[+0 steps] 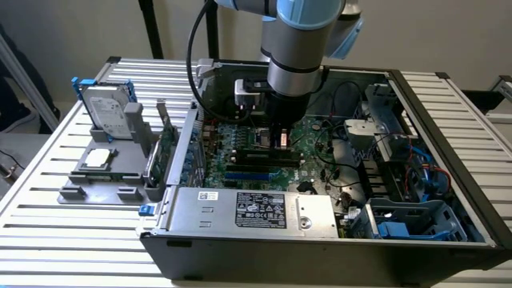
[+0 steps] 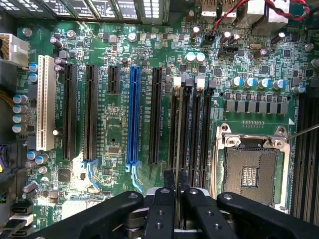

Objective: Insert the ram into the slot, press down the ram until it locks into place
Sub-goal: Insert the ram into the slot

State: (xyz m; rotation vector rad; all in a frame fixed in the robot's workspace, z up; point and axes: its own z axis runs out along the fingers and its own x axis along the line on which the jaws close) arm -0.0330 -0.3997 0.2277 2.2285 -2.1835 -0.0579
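My gripper reaches down into the open computer case, low over the motherboard. In the wrist view its two black fingers stand close together, directly above one of the parallel black memory slots beside the silver CPU socket. A thin dark edge runs between the fingers in line with that slot. It reads as the ram seen edge-on, clamped and standing in or just over the socket. The gripper body hides the ram's lower end.
A blue slot and black expansion slots lie beside the memory sockets. The silver power supply, cables and a drive cage crowd the case. Outside, a grey fixture holds a hard drive and a green card.
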